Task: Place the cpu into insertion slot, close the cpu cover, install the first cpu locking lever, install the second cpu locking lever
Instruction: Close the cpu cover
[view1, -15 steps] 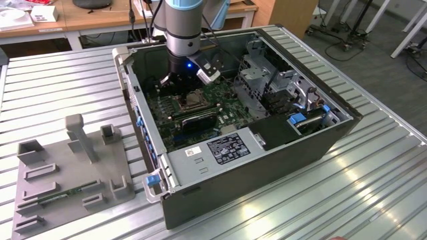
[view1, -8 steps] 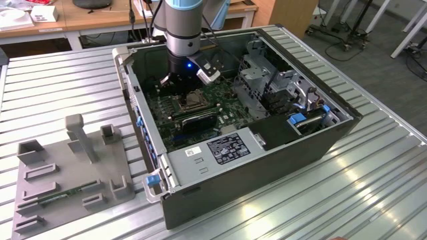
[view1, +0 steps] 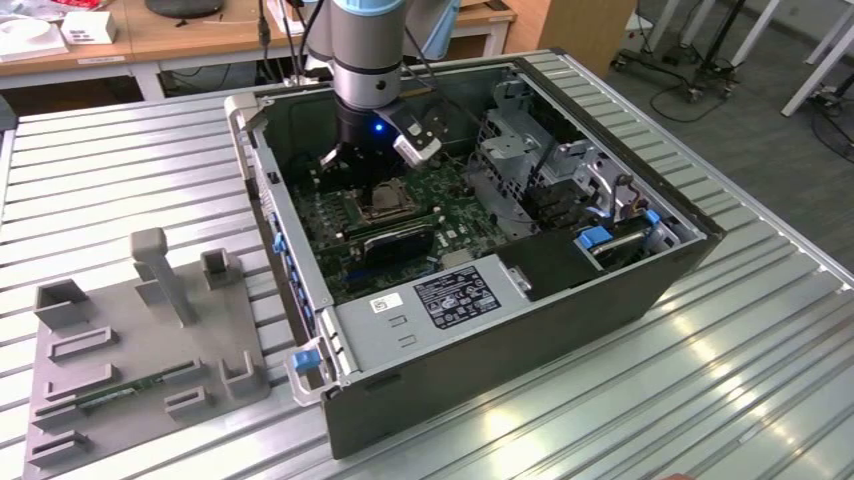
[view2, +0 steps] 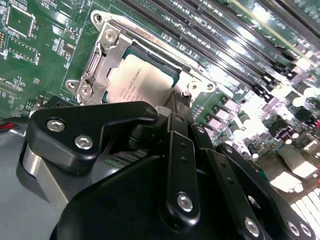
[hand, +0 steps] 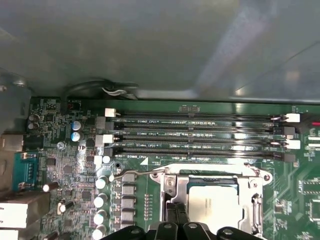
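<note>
- 1 hand (hand: 175, 207): fingers drawn together, nothing visibly gripped, tips down at the slot's edge.
- 1 cpu (hand: 212, 202): seated flat in the slot (view1: 384, 203), just beside the fingertips.
- 1 cover (hand: 254, 202): lying down around the cpu.
- 1 lever (hand: 127, 175): long axis parallel to the memory slots (hand: 200, 135), on the cpu's far side from the hand.

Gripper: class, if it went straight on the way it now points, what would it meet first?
The gripper would probably meet the cpu cover first, at its edge beside the cpu; depth is unclear.
</note>
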